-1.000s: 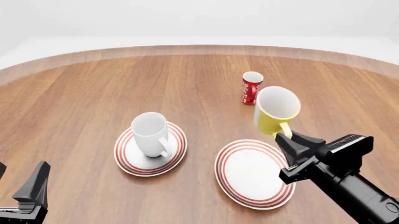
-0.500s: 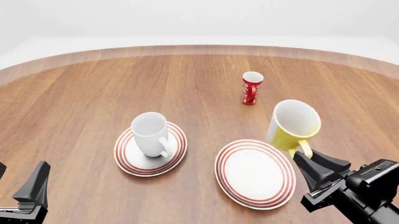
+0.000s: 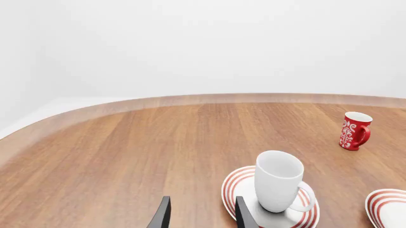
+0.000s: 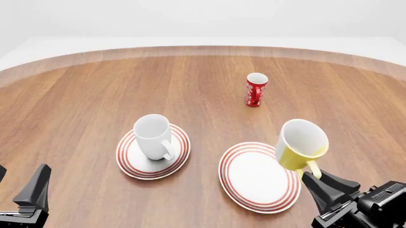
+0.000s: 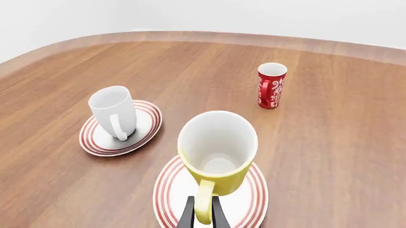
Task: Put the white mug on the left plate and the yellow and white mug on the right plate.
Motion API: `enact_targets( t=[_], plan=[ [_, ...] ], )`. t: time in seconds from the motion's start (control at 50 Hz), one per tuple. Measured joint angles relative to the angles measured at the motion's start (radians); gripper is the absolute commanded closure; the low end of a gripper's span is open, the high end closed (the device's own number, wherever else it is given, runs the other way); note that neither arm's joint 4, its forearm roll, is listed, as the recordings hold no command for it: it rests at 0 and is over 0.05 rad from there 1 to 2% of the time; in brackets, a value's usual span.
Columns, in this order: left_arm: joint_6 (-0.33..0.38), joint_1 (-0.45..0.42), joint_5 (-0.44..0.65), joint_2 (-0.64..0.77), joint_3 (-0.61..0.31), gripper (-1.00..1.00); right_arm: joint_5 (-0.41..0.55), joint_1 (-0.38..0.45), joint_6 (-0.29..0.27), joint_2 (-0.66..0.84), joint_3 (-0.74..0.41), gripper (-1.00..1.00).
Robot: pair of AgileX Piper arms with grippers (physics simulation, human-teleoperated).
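Note:
The white mug (image 4: 152, 137) stands upright on the left plate (image 4: 129, 162); both also show in the left wrist view (image 3: 278, 180) and the right wrist view (image 5: 114, 110). My right gripper (image 4: 314, 176) is shut on the handle of the yellow and white mug (image 4: 300, 145). It holds the mug tilted over the right edge of the right plate (image 4: 250, 187). In the right wrist view the mug (image 5: 217, 149) hangs over that plate (image 5: 166, 197). My left gripper (image 4: 20, 184) is open and empty at the near left, apart from the left plate.
A slim red cup with white markings (image 4: 256, 90) stands upright behind the right plate, toward the table's far edge. It also shows in the left wrist view (image 3: 354, 131) and the right wrist view (image 5: 271, 85).
My right gripper has carried the yellow and white mug toward me and downward, from beside the red cup to over the right plate. The left arm has not moved.

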Motion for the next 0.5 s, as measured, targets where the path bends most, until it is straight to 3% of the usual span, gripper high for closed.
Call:
enact_targets(
  t=[0.2, 0.5],
  plan=[
    [0.000, 0.000, 0.000, 0.000, 0.000, -1.00, -0.061, 0.009, 0.011, 0.079, 0.012, 1.00],
    [0.000, 0.000, 0.000, 0.000, 0.000, -1.00, -0.232, 0.025, 0.031, 0.290, 0.015, 1.00]
  ],
)
